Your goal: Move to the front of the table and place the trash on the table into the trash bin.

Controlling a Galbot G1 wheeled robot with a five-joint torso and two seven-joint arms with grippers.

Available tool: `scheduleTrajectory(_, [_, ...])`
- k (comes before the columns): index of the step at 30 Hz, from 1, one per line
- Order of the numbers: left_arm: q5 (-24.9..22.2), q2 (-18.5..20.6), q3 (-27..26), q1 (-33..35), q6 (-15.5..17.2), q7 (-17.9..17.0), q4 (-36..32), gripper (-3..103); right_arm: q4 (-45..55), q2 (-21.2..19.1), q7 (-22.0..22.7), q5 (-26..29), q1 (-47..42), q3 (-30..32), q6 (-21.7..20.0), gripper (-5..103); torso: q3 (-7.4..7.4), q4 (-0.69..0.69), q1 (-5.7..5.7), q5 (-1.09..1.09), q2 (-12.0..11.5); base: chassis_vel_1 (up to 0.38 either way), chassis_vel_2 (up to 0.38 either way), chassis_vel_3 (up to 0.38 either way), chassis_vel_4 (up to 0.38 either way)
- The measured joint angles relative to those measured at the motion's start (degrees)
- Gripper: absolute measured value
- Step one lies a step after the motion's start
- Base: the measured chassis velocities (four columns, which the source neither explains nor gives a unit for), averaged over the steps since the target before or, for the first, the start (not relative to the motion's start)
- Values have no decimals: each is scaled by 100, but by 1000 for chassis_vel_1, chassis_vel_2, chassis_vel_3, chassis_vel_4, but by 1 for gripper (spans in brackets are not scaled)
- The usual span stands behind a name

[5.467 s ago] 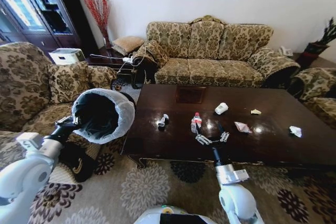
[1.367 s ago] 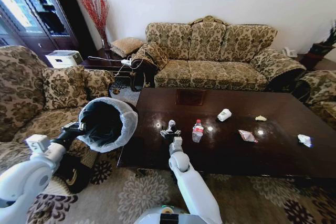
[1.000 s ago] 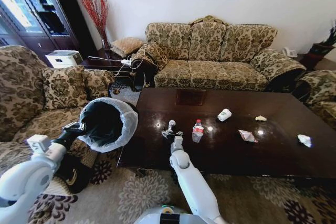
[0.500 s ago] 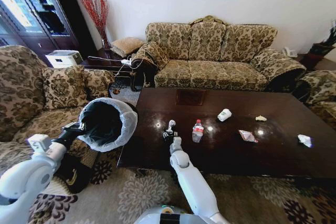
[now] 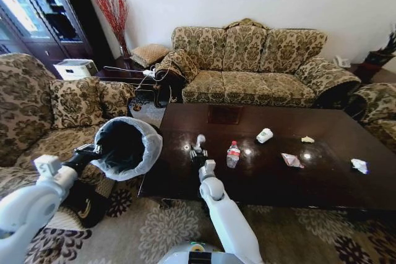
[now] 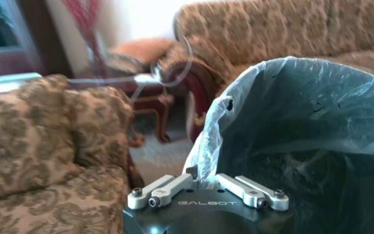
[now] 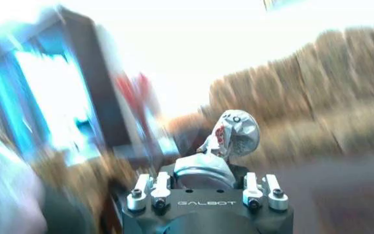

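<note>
Dark-brown glossy table [image 5: 272, 177] carries a red-capped bottle [image 5: 232, 154] near its middle, a paper cup [image 5: 264, 135] toward the far edge, and wrappers [image 5: 290, 160] toward its right end. Left gripper [image 6: 203, 183], clenched on the liner rim, holds the tilted trash bin [image 5: 127, 146] off the table's left end. Right gripper [image 5: 198, 153], above the left part of the table, grasps a crushed can [image 7: 233, 131].

My head camera is looking forward and down across the dark-brown glossy wooden coffee table [image 5: 297, 171]. My left wrist camera is sitting close against the round black, white-lined bin [image 6: 304, 141], which both views are sharing.
</note>
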Motion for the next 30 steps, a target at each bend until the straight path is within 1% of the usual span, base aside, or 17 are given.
scheduleTrajectory(1, [0,0,0,0,0,0,0,0,0,0,0,0,0,0,0,48,0,0,0,0,0,0,0,0,0])
scheduleTrajectory(4, [-1294,1237,-16,-126,389,-481,226,0,994,-272,-419,-301,-118,235,342,48,1,-4,1,-2,0,0,0,0,0])
scheduleTrajectory(5, [-1294,1237,-16,-126,389,-481,226,0,994,-272,-419,-301,-118,235,342,48,1,-4,1,-2,0,0,0,0,0])
scheduleTrajectory(7, [-1959,2116,140,-315,548,-765,420,0,1613,-606,-928,-269,-133,350,594,48,1,-7,2,0,-1,0,0,0,0])
scheduleTrajectory(8, [-2147,2418,220,-377,570,-853,459,0,1782,-727,-1141,-175,-114,352,690,48,1,-7,2,2,-1,0,0,0,0])
scheduleTrajectory(9, [-2147,2418,220,-377,570,-853,459,0,1782,-727,-1141,-175,-114,352,690,48,1,-7,2,2,-1,0,0,0,0])
scheduleTrajectory(11, [-2403,2959,328,-429,566,-1004,529,0,2072,-989,-1546,118,-22,261,788,48,1,-6,2,2,-1,0,0,0,0])
scheduleTrajectory(12, [-2461,3122,354,-429,562,-1048,535,0,2150,-1073,-1685,277,35,142,794,48,1,-5,2,2,-1,0,0,0,0])
scheduleTrajectory(13, [-2461,3122,354,-429,562,-1048,535,0,2150,-1073,-1685,277,35,142,794,48,1,-5,2,2,-1,0,0,0,0])
scheduleTrajectory(15, [-2546,3444,379,-416,546,-1071,516,0,2209,-1269,-1861,485,177,-230,786,48,2,-2,2,-2,-1,0,0,0,0])
scheduleTrajectory(17, [-2572,3538,379,-418,537,-1076,499,0,2208,-1309,-1881,475,235,-400,772,48,1,-2,2,-3,0,0,0,0,0])
scheduleTrajectory(20, [-2686,3730,379,-475,520,-1090,419,0,2163,-1315,-1835,506,379,-1088,671,48,1,-3,1,-2,-1,0,0,0,0])
scheduleTrajectory(26, [-2717,3737,379,-494,504,-1116,273,0,1969,-1127,-1616,397,528,-1671,500,48,1,-2,1,-1,-1,0,0,0,0])
scheduleTrajectory(27, [-2717,3704,379,-494,498,-1125,248,0,1913,-1082,-1526,353,558,-1757,456,50,1,-2,1,-1,-1,0,0,0,0])
scheduleTrajectory(28, [-2716,3660,379,-495,493,-1131,227,0,1877,-1054,-1475,316,574,-1822,422,55,1,-2,1,-1,0,0,0,0,0])
scheduleTrajectory(29, [-2716,3660,379,-495,493,-1131,227,0,1877,-1054,-1475,316,574,-1822,422,55,1,-2,1,-1,0,0,0,0,0])
scheduleTrajectory(30, [-2716,3644,379,-495,491,-1131,222,0,1871,-1052,-1464,306,576,-1840,408,61,0,-1,1,-1,-1,0,0,0,0])
